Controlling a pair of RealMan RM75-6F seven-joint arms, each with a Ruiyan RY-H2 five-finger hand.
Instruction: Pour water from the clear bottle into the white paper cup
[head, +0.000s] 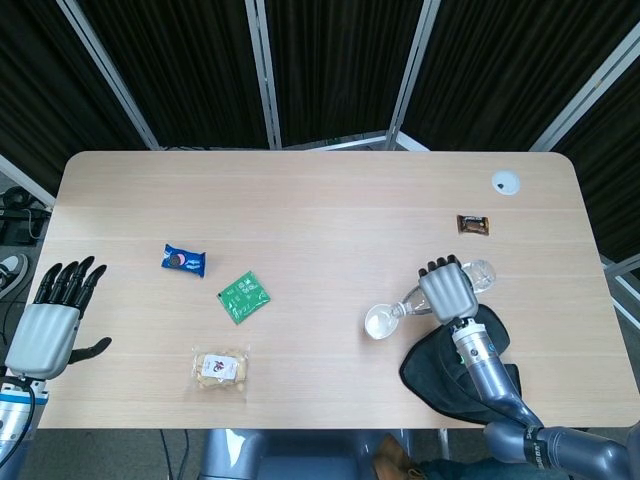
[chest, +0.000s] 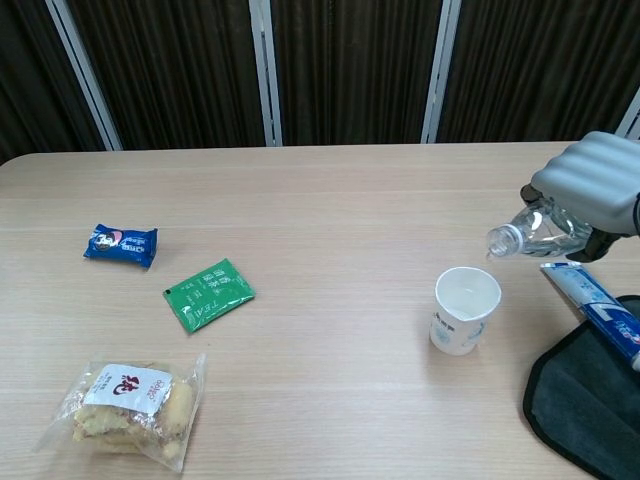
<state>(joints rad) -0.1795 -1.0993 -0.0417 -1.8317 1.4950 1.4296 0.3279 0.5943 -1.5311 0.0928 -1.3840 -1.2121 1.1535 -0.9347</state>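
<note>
So the right hand (chest: 592, 186) is grasping the clear plastic water bottle (chest: 535, 231) at the right edge of the chest view, tilted w/ its neck pointing down-left, just above the white paper cup (chest: 464, 309) standing lower right of center. Left hand (head: 50, 322) sits at lower left of the head view, fingers spread, holding nothing. Black cloth (chest: 590, 399) lies in the bottom right corner.
</note>
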